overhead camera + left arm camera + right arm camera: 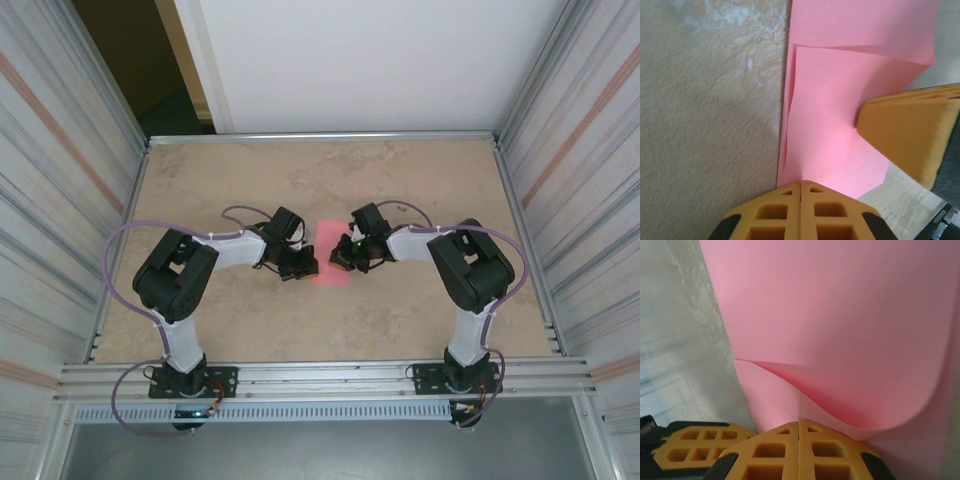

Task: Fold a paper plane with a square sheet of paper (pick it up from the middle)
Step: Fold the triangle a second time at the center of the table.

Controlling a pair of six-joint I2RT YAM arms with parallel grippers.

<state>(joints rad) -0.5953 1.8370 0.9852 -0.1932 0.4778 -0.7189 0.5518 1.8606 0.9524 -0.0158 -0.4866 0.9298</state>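
One square sheet of paper point(330, 277), partly folded and curling, lay mid-counter point(230, 170) between two robot hands. The left hand point(800, 184), left of the sheet, and the right hand point(799, 422), right of it, were each closed, pinching the sheet's edges.

The worktop point(250, 320) is a tan, mottled slab framed by metal rails point(320, 137), with paler blotches toward twelve o'clock. At its centre lies the square sheet of paper point(330, 275), pink and plain. One layer is folded over another, and its three o'clock side curls up off the surface
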